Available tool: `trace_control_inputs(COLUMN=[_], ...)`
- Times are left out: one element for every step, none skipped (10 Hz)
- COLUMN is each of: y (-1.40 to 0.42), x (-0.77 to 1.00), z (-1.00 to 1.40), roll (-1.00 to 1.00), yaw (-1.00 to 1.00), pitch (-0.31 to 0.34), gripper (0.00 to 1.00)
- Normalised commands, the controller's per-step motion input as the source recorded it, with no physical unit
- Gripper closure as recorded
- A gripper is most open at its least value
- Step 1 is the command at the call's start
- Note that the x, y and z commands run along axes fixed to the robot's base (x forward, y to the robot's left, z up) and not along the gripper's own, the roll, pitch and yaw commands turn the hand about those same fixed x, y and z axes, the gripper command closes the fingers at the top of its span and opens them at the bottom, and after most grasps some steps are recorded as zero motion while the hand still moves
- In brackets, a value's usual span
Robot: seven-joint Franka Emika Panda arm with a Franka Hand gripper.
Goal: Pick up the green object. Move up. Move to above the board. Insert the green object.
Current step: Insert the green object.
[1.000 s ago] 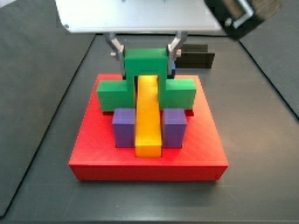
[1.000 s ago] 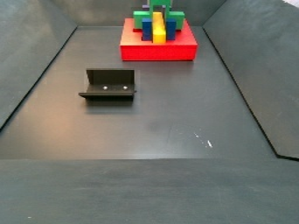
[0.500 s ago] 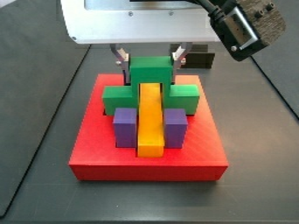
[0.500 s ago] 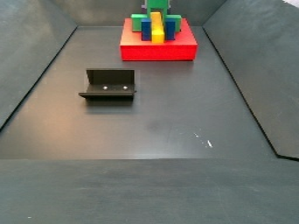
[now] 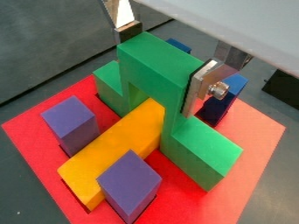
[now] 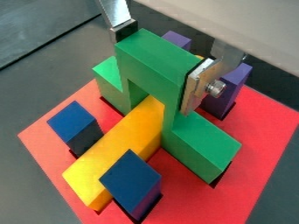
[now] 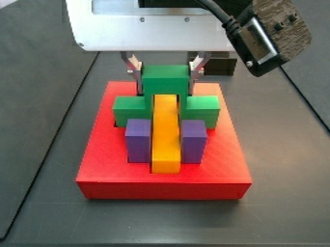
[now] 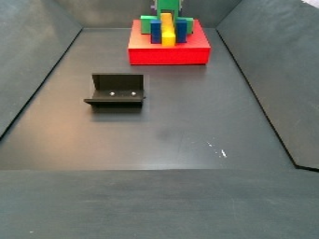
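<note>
Gripper (image 5: 170,61) is positioned over the board (image 7: 219,169), its silver fingers (image 6: 201,86) pinching the raised middle cube of the green object (image 5: 158,79) from both sides. I judge the grip is kept so the piece stays square while it seats. The green object straddles the long yellow bar (image 5: 117,150), its two end cubes down on either side of it, toward the board's far edge in a side view (image 7: 165,96). It looks seated or nearly so; I cannot confirm full depth. Purple blocks (image 7: 135,138) flank the bar nearer the board's front edge. A blue block (image 5: 219,96) sits just behind one finger. Worktop (image 8: 174,121) is dark, bare and walled; the fixture (image 8: 116,91) stands well apart from the board, toward its left side.
</note>
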Motion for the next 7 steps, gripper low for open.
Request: trace_control_inputs(y=[0.17,0.16,0.00,0.00,0.00,0.00,0.00], x=[-0.14,-0.29,-0.23,-0.13,-0.03,0.00,0.00], z=[0.00,-0.02,-0.13,-0.12,-0.23,-0.52,-0.85], roll=[0.00,-0.07,-0.17,-0.14,-0.07,-0.01,0.04], yaw=[-0.16,-0.18,0.00,0.03,0.08,0.11,0.09], pitch=[0.000,0.000,-0.003,-0.017,-0.013,-0.089,-0.126], gripper=[1.00,1.00,1.00,1.00,1.00,1.00,1.00])
